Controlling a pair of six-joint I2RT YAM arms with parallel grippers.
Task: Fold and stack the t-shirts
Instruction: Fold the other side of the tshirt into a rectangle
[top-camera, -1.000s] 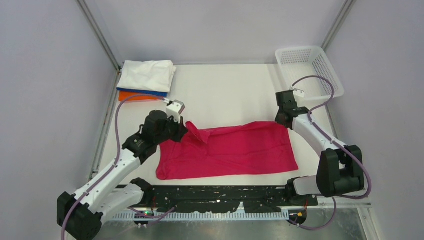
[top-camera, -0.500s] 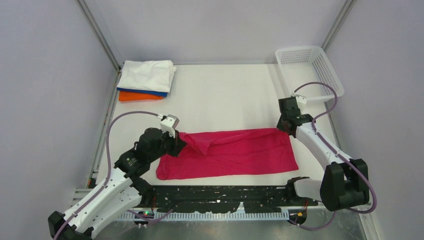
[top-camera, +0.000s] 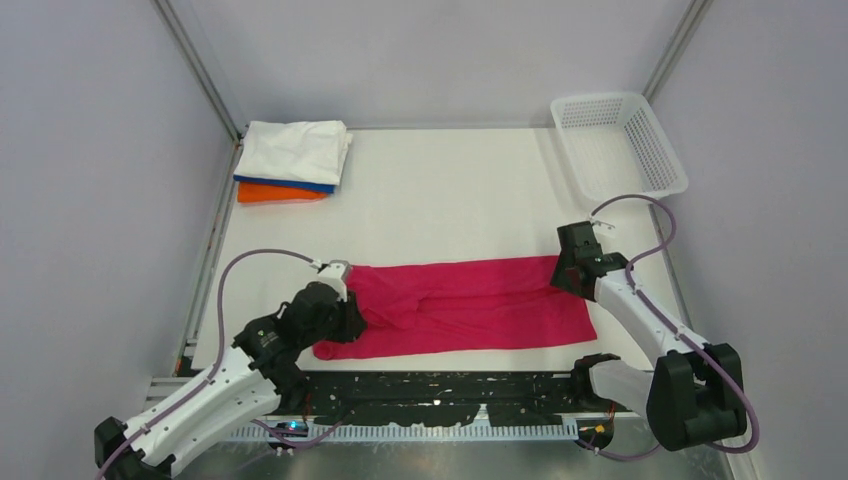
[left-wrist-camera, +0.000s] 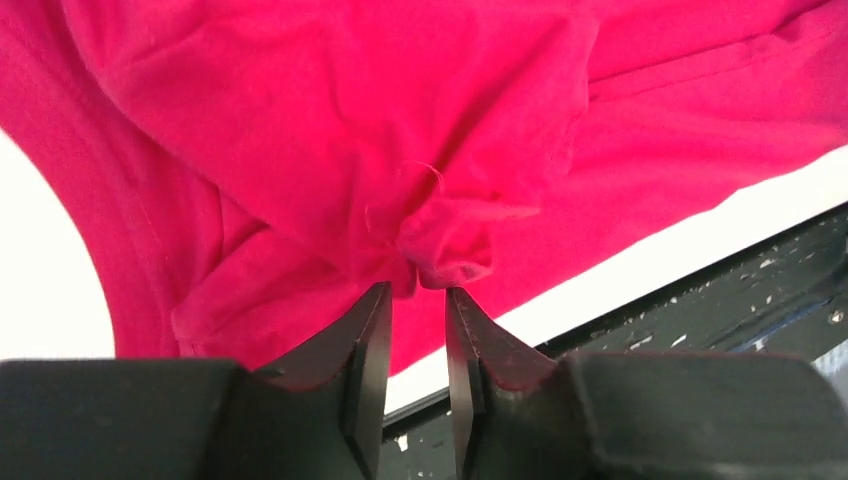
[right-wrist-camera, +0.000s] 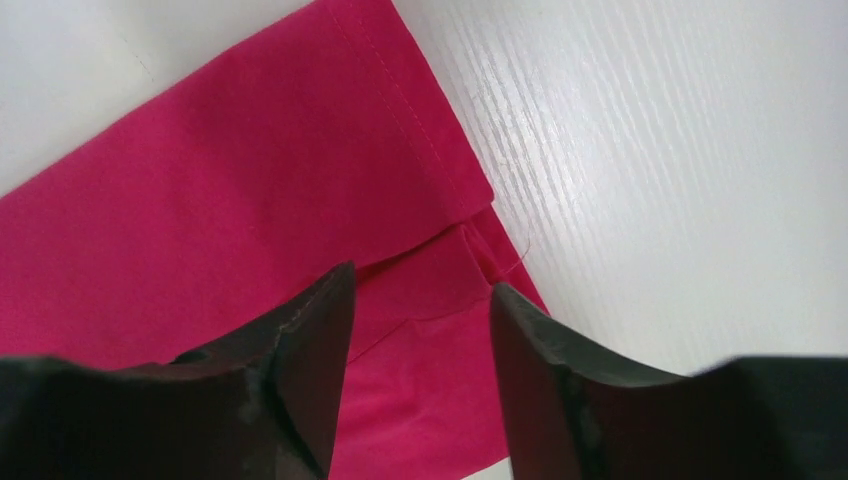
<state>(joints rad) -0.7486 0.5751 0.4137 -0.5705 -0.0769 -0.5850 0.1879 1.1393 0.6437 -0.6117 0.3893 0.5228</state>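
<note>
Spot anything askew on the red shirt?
Yes. The red shirt is bunched into a pucker at its left end, right by the left gripper. At the right end the folded layers' edges don't line up; the lower one sticks out.

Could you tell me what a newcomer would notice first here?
The magenta-red t-shirt lies as a long folded band across the near table, the left hand at its bunched left end, the right hand open over its right corner. Folded shirts, white on top, are stacked far left; a white basket far right.
</note>
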